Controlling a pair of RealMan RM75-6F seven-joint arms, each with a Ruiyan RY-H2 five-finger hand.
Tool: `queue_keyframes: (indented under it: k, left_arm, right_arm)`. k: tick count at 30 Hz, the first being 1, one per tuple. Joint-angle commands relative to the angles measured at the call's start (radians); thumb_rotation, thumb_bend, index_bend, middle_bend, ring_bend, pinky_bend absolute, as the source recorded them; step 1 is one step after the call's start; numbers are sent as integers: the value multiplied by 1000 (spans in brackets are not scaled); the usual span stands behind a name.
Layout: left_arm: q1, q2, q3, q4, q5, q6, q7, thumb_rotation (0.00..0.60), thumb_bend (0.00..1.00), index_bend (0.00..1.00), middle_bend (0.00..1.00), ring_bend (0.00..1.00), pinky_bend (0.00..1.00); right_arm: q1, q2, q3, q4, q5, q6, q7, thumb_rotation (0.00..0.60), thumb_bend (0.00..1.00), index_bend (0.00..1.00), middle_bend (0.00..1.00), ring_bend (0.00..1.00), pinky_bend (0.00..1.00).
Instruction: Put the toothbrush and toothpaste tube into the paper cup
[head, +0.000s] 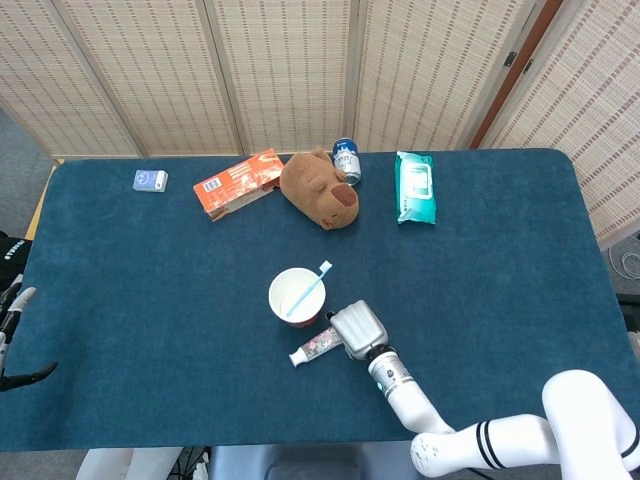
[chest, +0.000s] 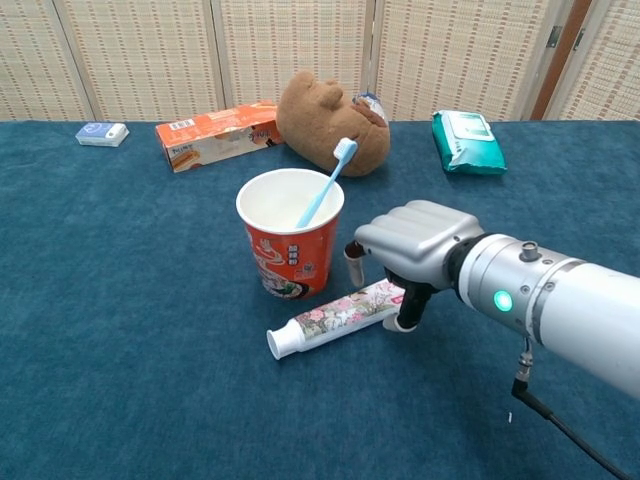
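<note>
An orange paper cup (head: 297, 296) (chest: 290, 245) stands upright mid-table, and a blue toothbrush (head: 308, 290) (chest: 325, 185) leans in it, head up. Just in front of the cup, a floral toothpaste tube (head: 312, 347) (chest: 325, 318) lies flat, cap toward the left. My right hand (head: 358, 328) (chest: 415, 240) hovers over the tube's tail end, fingers curled down on either side of it; the tube still rests on the cloth. Only a sliver of my left hand (head: 10, 305) shows at the far left edge, fingers apart and holding nothing.
Along the back of the blue table lie an orange box (head: 238, 183), a brown plush toy (head: 318, 187), a blue can (head: 346, 160) and a green wipes pack (head: 414, 187). A small blue box (head: 150, 180) sits far back left.
</note>
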Motion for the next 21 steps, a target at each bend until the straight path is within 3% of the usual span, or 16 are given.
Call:
queue_keyframes:
  k: [1,21]
  left_arm:
    - [1,1,0,-1,1,1,-1,600,0,0,0,0,0]
    - [5,4,1,3,-1,0,-10,600,0,0,0,0,0]
  right_arm:
    - [2,-8,-2,9,-2,-3,8,600,143,391,1000,1000,1000]
    - [20,-53,-2,80,10,-21,29,600,152,424,1000,1000,1000]
